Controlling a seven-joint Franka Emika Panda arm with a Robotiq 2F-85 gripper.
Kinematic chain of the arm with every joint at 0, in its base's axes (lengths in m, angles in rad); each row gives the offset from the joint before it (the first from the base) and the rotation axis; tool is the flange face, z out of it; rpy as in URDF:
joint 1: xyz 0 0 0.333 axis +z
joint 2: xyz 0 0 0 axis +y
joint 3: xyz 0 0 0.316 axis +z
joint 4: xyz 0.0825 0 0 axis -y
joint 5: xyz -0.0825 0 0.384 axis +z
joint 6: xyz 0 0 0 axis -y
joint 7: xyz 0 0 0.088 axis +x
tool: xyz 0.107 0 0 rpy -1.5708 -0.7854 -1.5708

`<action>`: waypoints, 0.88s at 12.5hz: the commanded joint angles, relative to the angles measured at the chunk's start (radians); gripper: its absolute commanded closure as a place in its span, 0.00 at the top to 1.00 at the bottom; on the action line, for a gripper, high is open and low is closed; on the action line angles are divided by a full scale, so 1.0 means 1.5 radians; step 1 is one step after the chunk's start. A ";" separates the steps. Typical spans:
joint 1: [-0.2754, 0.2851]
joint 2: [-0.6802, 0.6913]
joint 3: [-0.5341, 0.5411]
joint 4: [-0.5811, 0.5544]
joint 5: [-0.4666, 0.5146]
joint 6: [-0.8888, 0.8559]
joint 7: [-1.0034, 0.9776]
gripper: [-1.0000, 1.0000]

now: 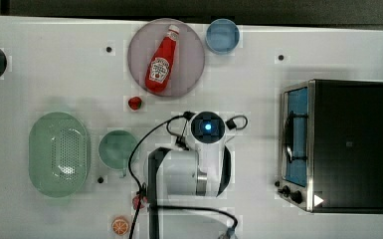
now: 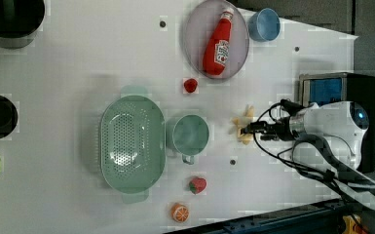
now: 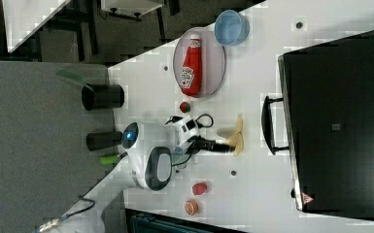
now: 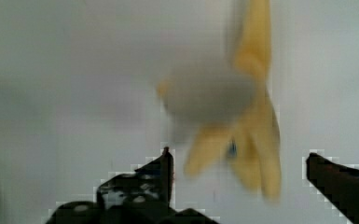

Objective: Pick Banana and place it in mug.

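One banana (image 2: 244, 127) lies on the white bench (image 2: 78, 68), between the one teal mug (image 2: 190, 135) and the toaster oven (image 2: 338, 90) in the left view; the gripper (image 2: 246, 129) hangs at it with jaws spread wide, holding nothing; one green colander (image 2: 132, 142) stands beside the mug; two strawberries (image 2: 190, 85) and one orange slice (image 2: 179, 212) lie nearby; one ketchup bottle (image 2: 217, 44) rests on a plate (image 2: 195, 29).

Even, bright overhead light washes the white tabletop (image 1: 288, 219) pale in the top view, with blocky compression patches; only soft, short shadows beside the objects; in the wrist view the pale yellow, partly peeled banana (image 4: 242, 135) just ahead of the black gripper (image 4: 240, 163) is smeared and out of focus.
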 commanded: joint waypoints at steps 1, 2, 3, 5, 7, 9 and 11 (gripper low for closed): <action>-0.003 0.028 -0.005 0.021 -0.008 0.061 -0.108 1.00; -0.003 0.039 -0.005 0.019 -0.008 0.066 -0.108 1.00; -0.003 0.049 -0.006 0.017 -0.008 0.074 -0.108 1.00; -0.002 0.062 -0.005 0.016 -0.008 0.107 -0.108 1.00; -0.002 0.069 -0.005 0.010 -0.008 0.112 -0.108 0.85; -0.001 0.064 -0.004 0.009 -0.008 0.112 -0.108 0.60; -0.002 0.058 -0.005 0.008 -0.008 0.112 -0.108 0.37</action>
